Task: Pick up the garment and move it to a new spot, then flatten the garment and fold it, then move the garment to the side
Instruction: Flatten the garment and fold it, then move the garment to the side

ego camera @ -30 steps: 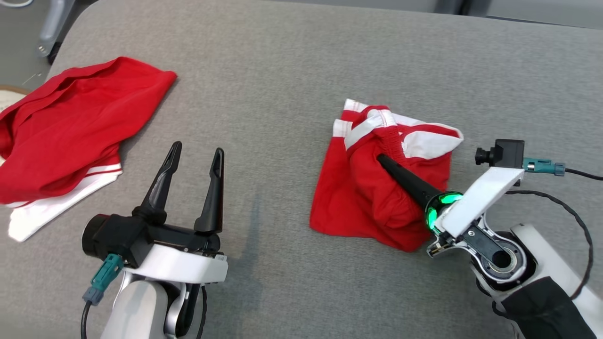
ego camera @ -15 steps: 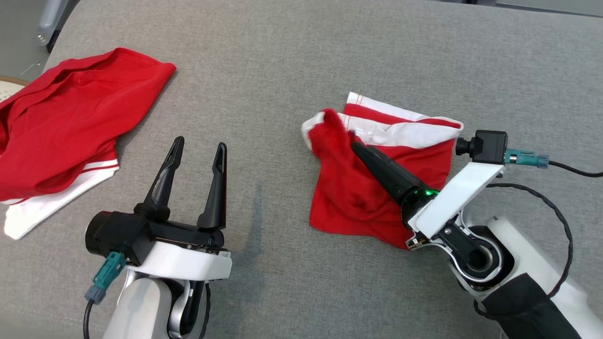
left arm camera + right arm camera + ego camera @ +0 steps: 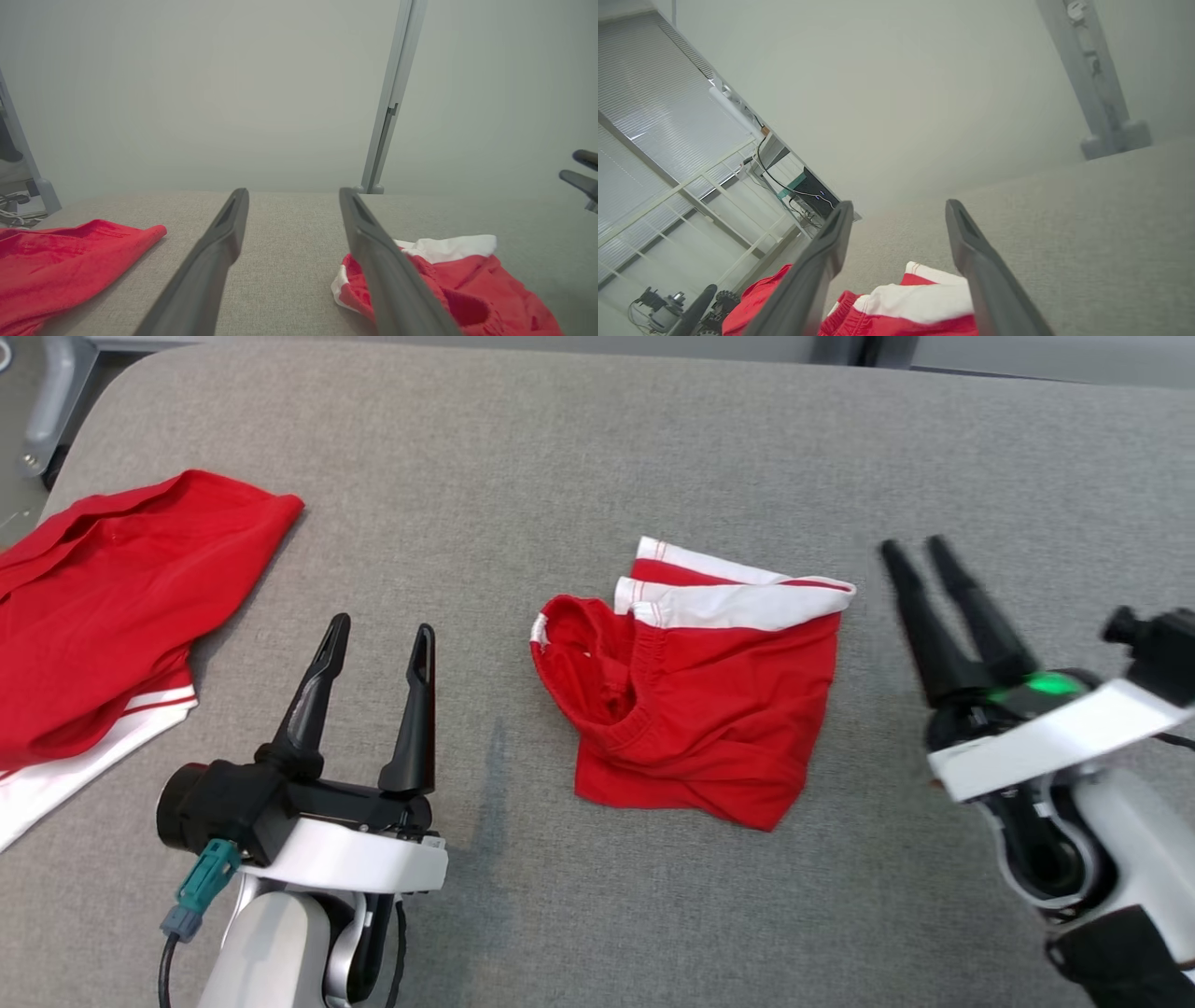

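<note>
Head view showed the right gripper point(image 3: 911, 547) released, its two dark fingers spread with nothing between them. It stood to the right of the garment point(image 3: 709, 728), clear of the cloth, and was somewhat blurred. A green light point(image 3: 1046, 683) glowed at the base of its fingers. In the right wrist view the same fingers were parted and empty, and the garment's white band lay low in the gap between them.

The left gripper point(image 3: 383, 625) was likewise released and held nothing. It stood to the left of the garment and nearer the robot, apart from the cloth, with its fingers pointing away from the robot. In the left wrist view its right finger crossed in front of the garment's left end.

The garment itself lay roughly folded near the middle of the grey fabric table point(image 3: 597, 457). It was red, with white bands and a red stripe stacked along its far edge, and an elastic waistband gaped open at its left side.

Well to the left of the garment, a second red cloth point(image 3: 103, 616) lay rumpled at the table's edge, a white band at its near end. Beyond the garment, at the table's far edge, a grey post point(image 3: 392, 102) stood upright.
</note>
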Robot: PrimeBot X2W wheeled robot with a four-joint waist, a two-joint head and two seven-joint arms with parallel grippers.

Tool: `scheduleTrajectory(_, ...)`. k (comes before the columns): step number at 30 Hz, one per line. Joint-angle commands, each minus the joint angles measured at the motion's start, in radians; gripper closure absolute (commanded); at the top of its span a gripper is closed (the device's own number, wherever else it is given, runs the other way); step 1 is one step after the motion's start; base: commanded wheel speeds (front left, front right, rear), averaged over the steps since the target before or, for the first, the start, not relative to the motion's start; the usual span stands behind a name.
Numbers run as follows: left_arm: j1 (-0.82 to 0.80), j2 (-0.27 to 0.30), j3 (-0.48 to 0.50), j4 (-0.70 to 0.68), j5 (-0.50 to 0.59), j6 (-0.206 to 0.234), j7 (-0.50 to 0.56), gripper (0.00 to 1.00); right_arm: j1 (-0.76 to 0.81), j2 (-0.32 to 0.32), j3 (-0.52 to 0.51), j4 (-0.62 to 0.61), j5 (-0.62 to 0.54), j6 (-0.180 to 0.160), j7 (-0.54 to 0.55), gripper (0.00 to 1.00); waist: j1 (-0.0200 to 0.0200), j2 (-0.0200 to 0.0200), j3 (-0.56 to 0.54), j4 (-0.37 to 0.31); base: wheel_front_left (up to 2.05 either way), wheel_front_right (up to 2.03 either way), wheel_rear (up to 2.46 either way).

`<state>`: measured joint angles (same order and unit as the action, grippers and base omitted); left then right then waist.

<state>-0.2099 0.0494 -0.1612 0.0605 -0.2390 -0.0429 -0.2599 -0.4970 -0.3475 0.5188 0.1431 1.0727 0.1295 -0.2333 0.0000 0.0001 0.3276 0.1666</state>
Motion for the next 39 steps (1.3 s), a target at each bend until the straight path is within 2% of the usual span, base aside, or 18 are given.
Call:
scheduleTrajectory(1,0.011,0.003,0.009,0.001,0.004,0.003,-0.003,0.00,0.027,-0.010,-0.048,0.010,-0.058,0.002,-0.020,0.00,0.0000,-0.0001,-0.013,-0.014,0.00,0.00,0.00)
scheduleTrajectory(4,0.020,0.003,0.025,0.007,0.009,-0.001,-0.003,0.00,0.078,-0.005,-0.161,0.017,-0.195,0.002,-0.031,0.00,0.0000,-0.0001,-0.027,-0.029,0.00,0.00,0.00)
scheduleTrajectory(8,0.032,0.003,0.047,0.014,0.011,-0.002,-0.003,0.00,0.168,0.041,-0.342,-0.032,-0.404,0.002,-0.031,0.00,0.0000,-0.0001,-0.043,-0.043,0.00,0.00,0.00)
scheduleTrajectory(13,0.053,0.005,0.079,0.024,0.016,0.002,-0.003,0.00,0.308,0.113,-0.507,-0.114,-0.660,0.002,-0.031,0.00,0.0000,-0.0001,-0.072,-0.057,0.00,0.00,0.00)
scheduleTrajectory(15,0.065,0.009,0.089,0.030,0.019,0.006,-0.003,0.00,0.349,0.136,-0.535,-0.131,-0.710,0.002,-0.032,0.00,0.0000,-0.0001,-0.081,-0.062,0.00,0.00,0.00)
scheduleTrajectory(24,0.105,0.021,0.110,0.037,0.017,0.011,-0.003,0.00,0.424,0.191,-0.565,-0.154,-0.781,0.002,-0.032,0.00,0.0000,-0.0001,-0.098,-0.075,0.00,0.00,0.00)
scheduleTrajectory(39,0.140,0.028,0.096,0.059,0.014,0.016,0.003,0.00,0.454,0.205,-0.559,-0.142,-0.804,0.002,-0.032,0.00,0.0000,-0.0001,-0.156,-0.079,0.00,0.00,0.00)
